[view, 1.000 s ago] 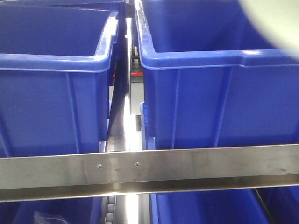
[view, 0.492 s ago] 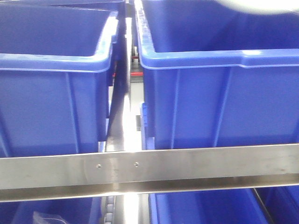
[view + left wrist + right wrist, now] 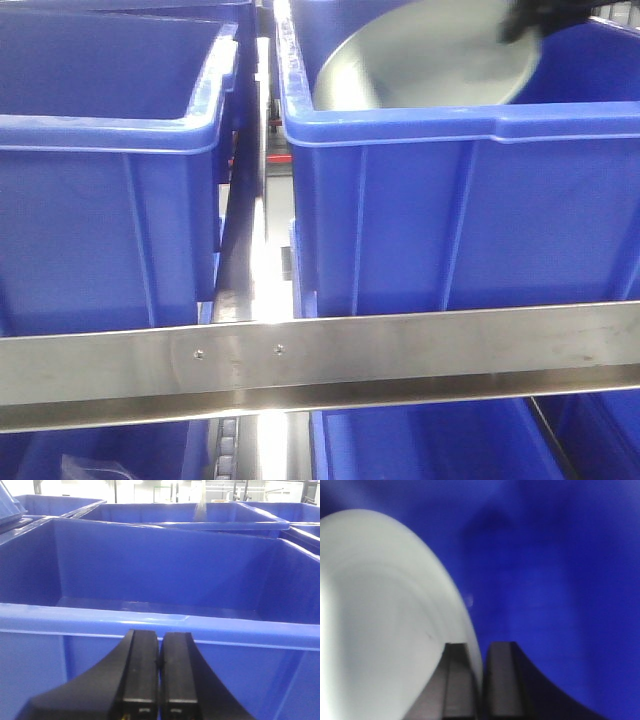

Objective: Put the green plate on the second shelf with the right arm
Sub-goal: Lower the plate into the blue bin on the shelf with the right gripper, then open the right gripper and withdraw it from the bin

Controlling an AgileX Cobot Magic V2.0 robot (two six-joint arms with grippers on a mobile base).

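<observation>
The right gripper is letting go of the rim of the green plate, tilted inside the right-hand blue bin, while the left gripper, fingers pressed together and empty, faces the near wall of another blue bin.

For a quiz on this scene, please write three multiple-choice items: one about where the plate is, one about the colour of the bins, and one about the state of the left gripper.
1. Where is the plate?
A. on the metal rail
B. partly down inside the right bin
C. in the left bin

2. What colour are the bins?
A. blue
B. red
C. grey

3. How is the left gripper?
A. wide open
B. shut on the plate
C. shut, holding nothing

Answers:
1 B: the front view shows the plate tilted behind the front wall of the right bin, its rim between the right gripper's opening fingers.
2 A: every bin in all views is blue.
3 C: the left wrist view shows its jaws pressed together with nothing between.
</observation>
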